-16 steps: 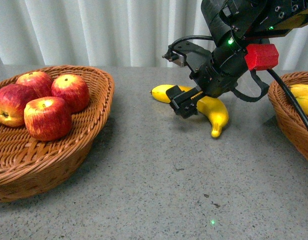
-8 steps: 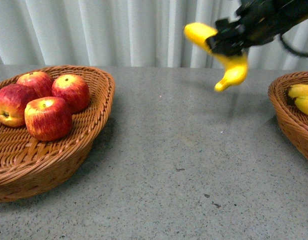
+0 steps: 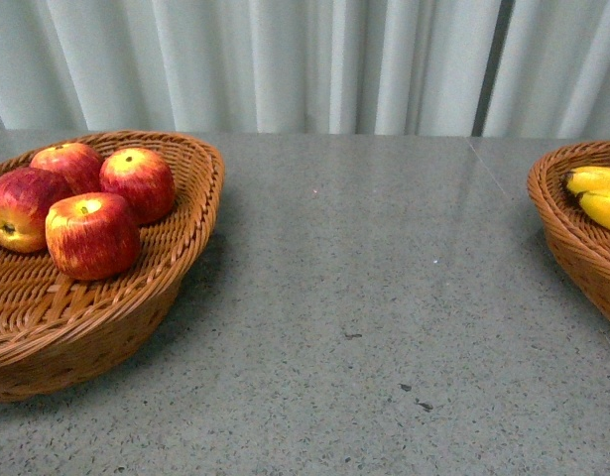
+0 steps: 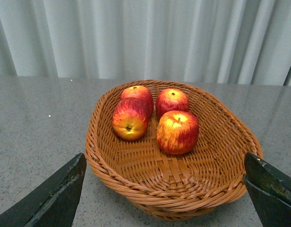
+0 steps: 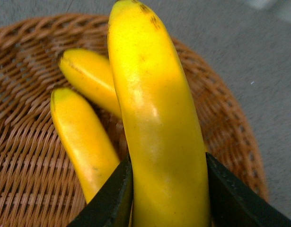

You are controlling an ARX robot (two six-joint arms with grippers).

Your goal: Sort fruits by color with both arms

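— Apples are sitting four together in the wicker basket at the table's left in the front view; two bananas are lying in a second basket at the right edge. Nothing is lying loose on the grey table between them, and neither arm is showing here.

— So is the sorting looking finished?

— Nearly, I'd judge. In the left wrist view the left gripper is hanging spread wide and empty above the apple basket, its dark fingertips well apart, with all four apples resting inside.

— And the right side?

— In the right wrist view the right gripper is clamping a banana between its fingers, holding it over the banana basket, where two other bananas are lying side by side. Whether the held one is touching them I cannot tell. Setting it down is looking like the only step left.

— Any brand, label or writing?

— None is showing in any view; fruit, baskets and curtain are all appearing unmarked.
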